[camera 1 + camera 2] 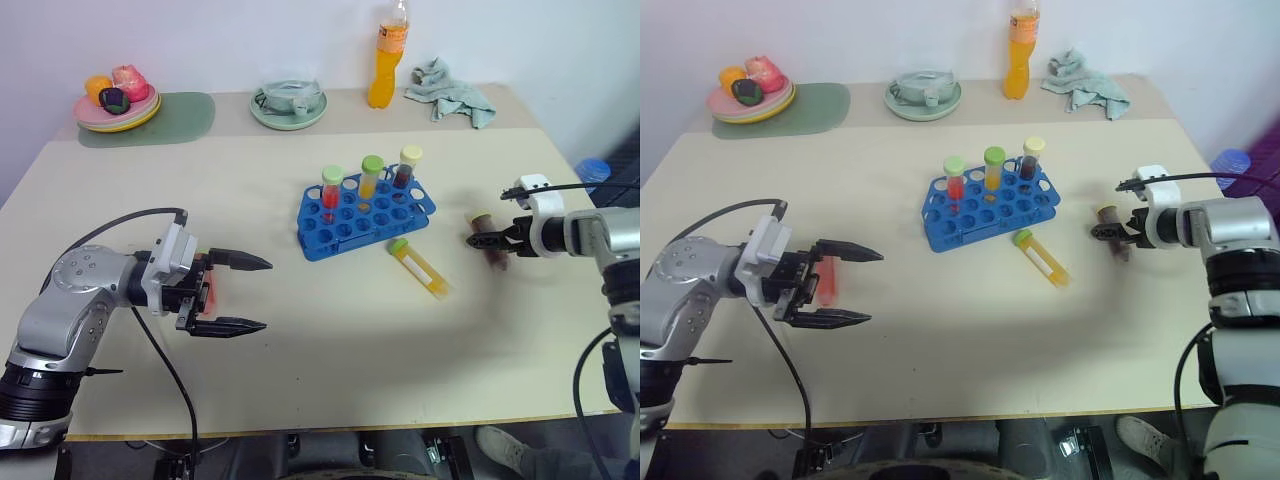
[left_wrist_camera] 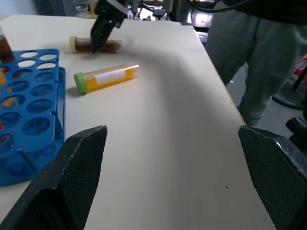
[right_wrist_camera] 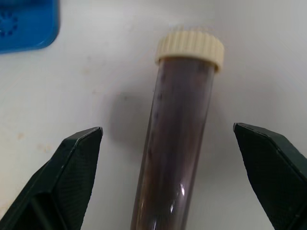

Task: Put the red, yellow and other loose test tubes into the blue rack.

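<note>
Bench-wise, your right end effector [image 3: 168,177] sits wide open straddling the brown tube [image 3: 180,129] (lengthwise between the fingers).

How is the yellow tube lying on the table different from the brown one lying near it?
The yellow tube has a green cap; the brown tube has a cream cap. The right gripper is open around the brown tube; no gripper is near the yellow tube. Both lie flat on the table, outside the blue rack.

A robot test room is suggested by a plain table [image 1: 300,330] set with a tube rack [image 1: 365,215], plates [image 1: 118,110] and a bottle [image 1: 387,55].
</note>
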`<state>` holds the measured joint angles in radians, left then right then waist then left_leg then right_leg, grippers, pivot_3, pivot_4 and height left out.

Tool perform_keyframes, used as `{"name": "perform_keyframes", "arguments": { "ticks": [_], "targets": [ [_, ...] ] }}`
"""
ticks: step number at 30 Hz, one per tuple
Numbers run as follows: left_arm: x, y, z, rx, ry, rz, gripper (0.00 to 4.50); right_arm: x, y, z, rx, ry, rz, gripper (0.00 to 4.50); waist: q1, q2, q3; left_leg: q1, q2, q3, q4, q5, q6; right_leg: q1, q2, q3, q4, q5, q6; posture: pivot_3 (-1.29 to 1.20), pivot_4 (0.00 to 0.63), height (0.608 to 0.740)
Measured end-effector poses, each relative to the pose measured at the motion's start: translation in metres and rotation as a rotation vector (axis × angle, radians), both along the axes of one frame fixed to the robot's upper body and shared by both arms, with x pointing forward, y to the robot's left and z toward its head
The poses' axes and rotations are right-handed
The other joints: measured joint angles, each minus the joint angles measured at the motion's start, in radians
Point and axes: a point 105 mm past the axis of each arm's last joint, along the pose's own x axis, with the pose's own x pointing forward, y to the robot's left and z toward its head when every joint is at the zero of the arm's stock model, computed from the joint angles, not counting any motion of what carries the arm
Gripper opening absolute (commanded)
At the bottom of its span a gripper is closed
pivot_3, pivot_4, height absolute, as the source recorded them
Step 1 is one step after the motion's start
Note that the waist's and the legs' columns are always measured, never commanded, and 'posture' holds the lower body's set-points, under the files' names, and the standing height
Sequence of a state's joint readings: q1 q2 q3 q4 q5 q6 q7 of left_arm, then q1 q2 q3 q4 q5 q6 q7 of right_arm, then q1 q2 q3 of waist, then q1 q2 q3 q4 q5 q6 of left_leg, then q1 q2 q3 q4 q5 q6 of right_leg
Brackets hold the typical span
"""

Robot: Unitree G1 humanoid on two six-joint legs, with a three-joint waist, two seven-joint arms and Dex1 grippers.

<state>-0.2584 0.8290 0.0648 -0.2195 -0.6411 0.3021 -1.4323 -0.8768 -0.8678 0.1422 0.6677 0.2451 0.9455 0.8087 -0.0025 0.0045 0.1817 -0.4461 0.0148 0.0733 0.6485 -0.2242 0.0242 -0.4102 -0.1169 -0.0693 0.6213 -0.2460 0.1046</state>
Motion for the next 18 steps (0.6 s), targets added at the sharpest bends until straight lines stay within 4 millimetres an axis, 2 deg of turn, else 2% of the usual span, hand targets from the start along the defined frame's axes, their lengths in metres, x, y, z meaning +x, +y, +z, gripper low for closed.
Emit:
{"name": "perform_keyframes", "arguments": {
  "ticks": [3, 5, 6, 11, 12, 18],
  "targets": [
    [0.0006, -0.0008, 0.0, -0.006, 0.001, 0.002, 4.44, 0.0087, 0.0051, -0.0006, 0.004, 0.002, 0.012, 4.5, -0.006, 0.0, 0.0, 0.0, 0.0, 0.0, 0.0, 0.0, 0.0, 0.0, 0.0, 0.0, 0.0, 0.002, 0.003, 0.0, 0.15, 0.74],
    [0.0012, -0.002, -0.0003, -0.011, 0.002, 0.005, 4.5, 0.0114, 0.0052, 0.0, -0.008, 0.006, 0.021, 3.94, -0.009, 0.0, 0.0, 0.0, 0.0, 0.0, 0.0, 0.0, 0.0, 0.0, 0.0, 0.001, 0.0, 0.002, 0.004, 0.0, 0.15, 0.74],
    [0.0017, -0.0025, -0.0004, -0.014, 0.003, 0.009, 4.5, 0.0119, 0.004, -0.0006, -0.017, 0.013, 0.022, 3.57, -0.01, 0.0, 0.0, 0.0, 0.0, 0.001, 0.0, 0.0, 0.0, 0.0, 0.0, 0.001, 0.001, 0.002, 0.004, 0.0, 0.15, 0.74],
    [0.0023, -0.0041, -0.0014, -0.019, 0.015, 0.012, 4.5, 0.0121, 0.0001, -0.0019, -0.067, 0.045, 0.046, 1.07, -0.011, 0.0, 0.0, 0.002, 0.0, 0.001, 0.0, 0.0, 0.0, 0.0, 0.0, 0.002, 0.003, 0.002, 0.004, 0.0, 0.15, 0.74],
    [0.0024, -0.0043, -0.0015, -0.021, 0.015, 0.013, 4.5, 0.0124, 0.0002, -0.0017, -0.076, 0.046, 0.055, 0.81, -0.012, 0.0, 0.0, 0.002, 0.0, 0.001, 0.0, 0.0, 0.0, 0.0, 0.0, 0.002, 0.003, 0.002, 0.004, 0.0, 0.15, 0.74],
    [0.003, -0.0061, -0.001, -0.026, 0.01, 0.021, 4.5, 0.0132, 0.0023, -0.0011, -0.102, 0.044, 0.106, 0.81, -0.012, 0.0, 0.0, 0.003, 0.0, 0.003, 0.0, 0.0, 0.0, -0.001, 0.0, 0.004, 0.006, 0.002, 0.004, 0.0, 0.15, 0.74]
  ]
}}
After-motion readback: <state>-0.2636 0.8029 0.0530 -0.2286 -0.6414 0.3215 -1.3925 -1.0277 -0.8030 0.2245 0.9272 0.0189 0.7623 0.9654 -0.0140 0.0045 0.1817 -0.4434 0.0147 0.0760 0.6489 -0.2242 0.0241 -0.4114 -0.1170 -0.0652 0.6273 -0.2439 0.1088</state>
